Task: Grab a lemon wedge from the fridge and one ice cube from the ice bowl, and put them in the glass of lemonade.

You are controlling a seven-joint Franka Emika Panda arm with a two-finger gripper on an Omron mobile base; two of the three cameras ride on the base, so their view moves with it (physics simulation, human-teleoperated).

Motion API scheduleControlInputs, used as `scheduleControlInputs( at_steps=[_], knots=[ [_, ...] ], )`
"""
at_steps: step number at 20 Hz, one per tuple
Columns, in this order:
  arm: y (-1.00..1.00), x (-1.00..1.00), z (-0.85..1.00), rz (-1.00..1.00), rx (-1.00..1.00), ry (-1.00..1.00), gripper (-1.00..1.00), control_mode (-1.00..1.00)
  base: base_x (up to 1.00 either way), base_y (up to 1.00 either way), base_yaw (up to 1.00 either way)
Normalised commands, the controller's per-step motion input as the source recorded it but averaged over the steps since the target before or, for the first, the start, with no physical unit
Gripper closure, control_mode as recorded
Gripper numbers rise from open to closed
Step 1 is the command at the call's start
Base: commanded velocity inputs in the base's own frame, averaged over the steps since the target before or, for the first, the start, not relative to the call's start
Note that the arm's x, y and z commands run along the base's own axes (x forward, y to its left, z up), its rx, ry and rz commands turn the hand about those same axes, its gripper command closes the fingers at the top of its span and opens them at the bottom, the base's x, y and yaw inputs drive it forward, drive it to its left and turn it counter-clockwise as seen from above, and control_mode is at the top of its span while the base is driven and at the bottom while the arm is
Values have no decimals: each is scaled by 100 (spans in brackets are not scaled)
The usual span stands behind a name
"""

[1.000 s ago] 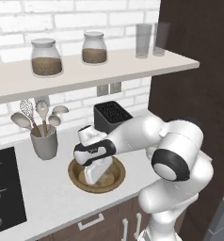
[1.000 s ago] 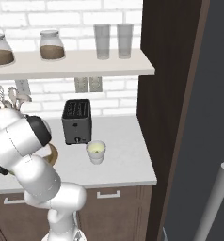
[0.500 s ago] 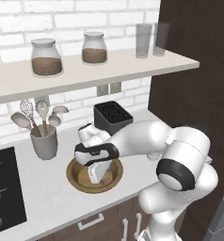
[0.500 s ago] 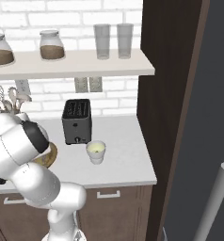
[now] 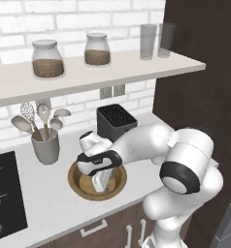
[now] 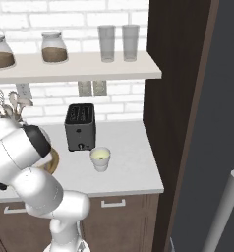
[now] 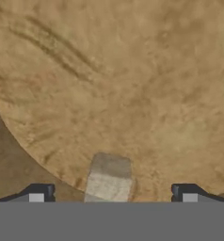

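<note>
The ice bowl (image 5: 83,186) is a wide brown wooden bowl on the counter in front of the toaster. My gripper (image 5: 102,184) reaches down into it. In the hand view the gripper (image 7: 111,195) is open just above the bowl's wooden floor (image 7: 132,94). A pale grey ice cube (image 7: 109,179) lies between the two fingertips (image 7: 36,194), touching neither. The glass of lemonade (image 6: 100,158), a short whitish cup, stands to the right of the toaster. A grey fridge door (image 6: 212,108) with a silver bar handle (image 6: 222,211) fills the right edge. The lemon wedge is out of view.
A black toaster (image 5: 116,121) stands behind the bowl. A grey utensil holder (image 5: 44,147) sits to its left, with a black cooktop (image 5: 3,193) beyond. The shelf (image 5: 103,72) above carries two jars and two tall clear glasses (image 5: 148,41).
The hand has dropped lower into the bowl, and the arm's elbow has sunk and swung toward the right. The bowl has shifted slightly to the left, and the cup has stayed put.
</note>
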Motion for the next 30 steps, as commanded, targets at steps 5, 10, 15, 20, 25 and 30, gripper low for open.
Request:
scheduleControlInputs(
  at_steps=[5,10,15,20,25,30],
  knots=[
    [0,2,-2,2,0,0,-100,-100,0,0,0],
    [0,0,0,0,0,0,-100,-100,0,0,0],
    [8,0,0,0,0,1,-100,-100,0,0,0],
    [21,0,0,0,0,1,-100,-100,0,0,0],
    [-1,-6,-6,0,0,0,-100,-100,0,0,0],
    [-13,-22,-1,0,0,0,-100,-100,0,0,0]
  ],
)
